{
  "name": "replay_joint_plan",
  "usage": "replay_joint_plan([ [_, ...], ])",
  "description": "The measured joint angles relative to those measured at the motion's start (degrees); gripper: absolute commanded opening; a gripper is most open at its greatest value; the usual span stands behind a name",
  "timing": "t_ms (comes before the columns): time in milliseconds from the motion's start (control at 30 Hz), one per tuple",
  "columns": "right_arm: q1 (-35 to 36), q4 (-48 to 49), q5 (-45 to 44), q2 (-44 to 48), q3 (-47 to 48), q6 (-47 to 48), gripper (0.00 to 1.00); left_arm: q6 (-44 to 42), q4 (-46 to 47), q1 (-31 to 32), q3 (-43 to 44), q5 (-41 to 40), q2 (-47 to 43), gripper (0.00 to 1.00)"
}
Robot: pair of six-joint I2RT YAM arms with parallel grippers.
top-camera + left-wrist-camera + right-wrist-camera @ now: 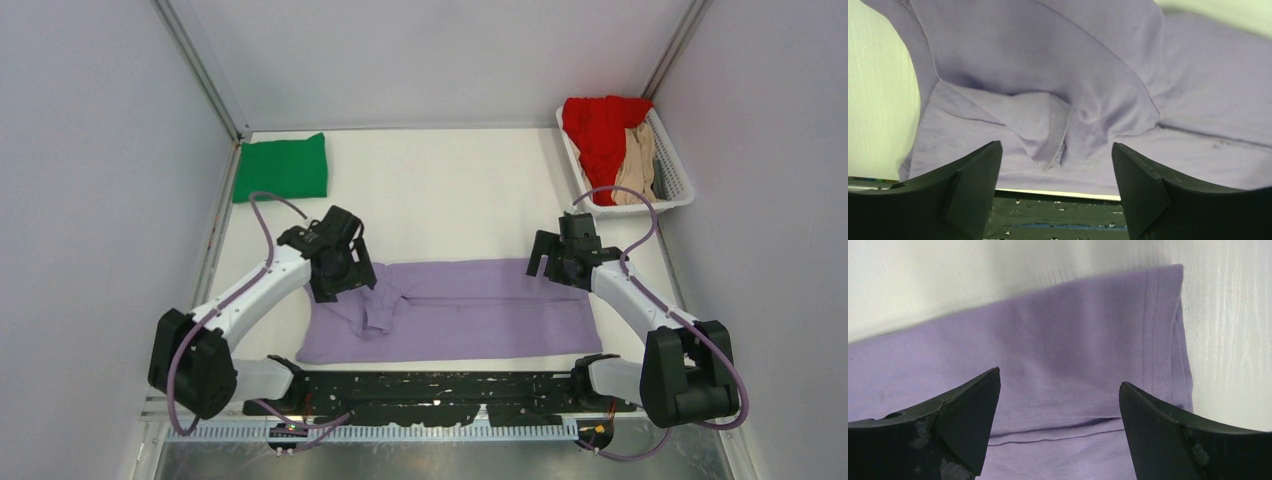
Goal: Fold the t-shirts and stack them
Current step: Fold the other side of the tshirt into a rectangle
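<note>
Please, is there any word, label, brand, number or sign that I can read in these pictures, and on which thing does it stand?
No text can be read in any view.
Lavender t-shirt: only stitched hems, no print or tag showing.
Green t-shirt, red t-shirt, tan t-shirt, white basket: plain.
Black base plate: light specks, too small to read.
</note>
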State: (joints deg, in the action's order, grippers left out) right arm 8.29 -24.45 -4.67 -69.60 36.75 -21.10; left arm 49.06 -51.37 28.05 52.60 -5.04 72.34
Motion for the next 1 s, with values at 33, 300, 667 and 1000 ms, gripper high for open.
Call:
replay_joint_plan([
  [33, 0.0, 0.0, 0.0, 0.0, 0.0, 0.0, 0.95, -0.1, 0.0, 0.0, 0.8, -0.6, 1.8, 0.72],
  [300, 0.0, 0.0, -0.9, 0.5, 0.0, 0.3, 0.96, 0.2, -0.3, 0.6, 3.8, -3.5, 14.4, 0.35],
  [667, 0.0, 0.0, -1.3, 0.6, 0.0, 0.4, 0.96, 0.5, -3.3, 2.3, 3.4, -4.1, 14.7, 0.00],
  [1000, 0.0, 0.0, -1.0, 0.6, 0.0, 0.5, 0.95, 7.0, -14.2, 4.2, -10.3, -4.2, -1.7, 0.56],
])
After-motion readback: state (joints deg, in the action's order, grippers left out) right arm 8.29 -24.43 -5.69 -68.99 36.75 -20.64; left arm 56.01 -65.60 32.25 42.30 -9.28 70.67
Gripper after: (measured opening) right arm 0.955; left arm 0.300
